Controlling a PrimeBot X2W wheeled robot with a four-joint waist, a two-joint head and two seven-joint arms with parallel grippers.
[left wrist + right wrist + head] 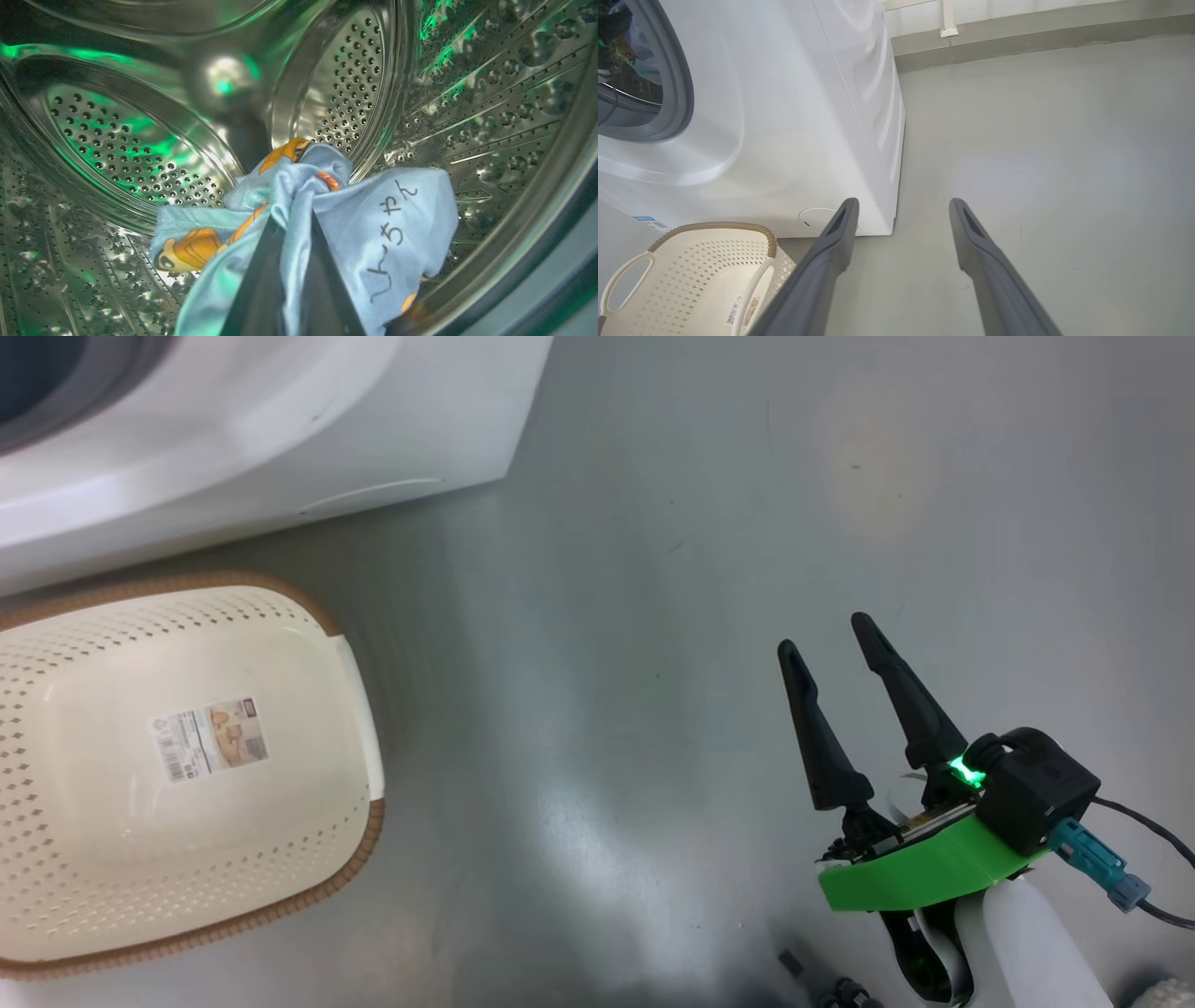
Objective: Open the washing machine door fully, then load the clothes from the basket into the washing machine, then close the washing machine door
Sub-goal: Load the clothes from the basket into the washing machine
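Our left hand (292, 219) is deep inside the drum (131, 154) of the washing machine (280, 439), its two fingers pressed together and pinching a bunched fold of the clothes (387, 233). The light-blue fabric drapes from the fingertips toward 4 and 8 o'clock in the left wrist view, with the drum's back wall behind it.

We judge the step in hand to be the drop. To do it well, we carry the bundle a little further toward the back wall at 12 o'clock, lower it close to the drum's bottom, and only then spread the fingers. We draw straight back so no trailing corner hangs over the grey lip at 5 o'clock, where it could get trapped at the closing step.

In the head view the basket (359, 859) sits on the floor (653, 569) at 9 o'clock, just beside the machine at 11 o'clock. What we see of its bottom is bare but for the barcode sticker (210, 737), so this looks like the last piece.

Our right hand (825, 635) hovers over the floor at 4 o'clock, fingers spread and holding nothing, well apart from the basket, its fingertips pointing to 11 o'clock.
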